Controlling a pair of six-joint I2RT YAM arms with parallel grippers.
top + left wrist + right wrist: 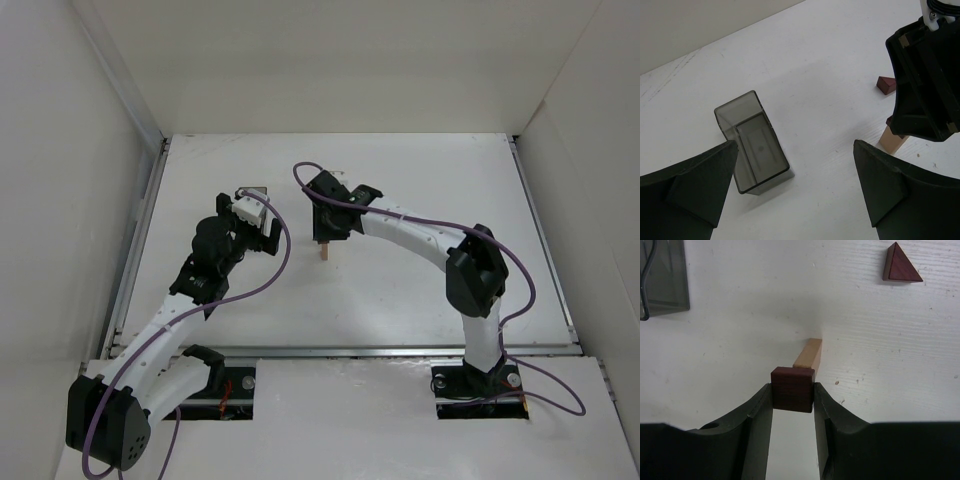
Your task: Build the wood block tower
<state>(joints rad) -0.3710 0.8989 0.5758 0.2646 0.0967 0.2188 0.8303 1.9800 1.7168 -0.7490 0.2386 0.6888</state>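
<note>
A slim tan upright block (808,354) stands mid-table; it also shows in the top view (323,252) and the left wrist view (892,141). My right gripper (793,388) is shut on a small dark reddish-brown square block (793,390) and holds it right at the top of the tan block. In the top view the right gripper (325,236) hangs directly over the tan block. A dark reddish-brown triangular block (900,265) lies on the table beyond it, also seen in the left wrist view (886,85). My left gripper (795,185) is open and empty, above the table to the left (258,232).
A dark translucent rectangular bin (752,145) stands on the white table just ahead of the left gripper; it also shows in the top view (254,189) and the right wrist view (662,275). White walls enclose the table on three sides.
</note>
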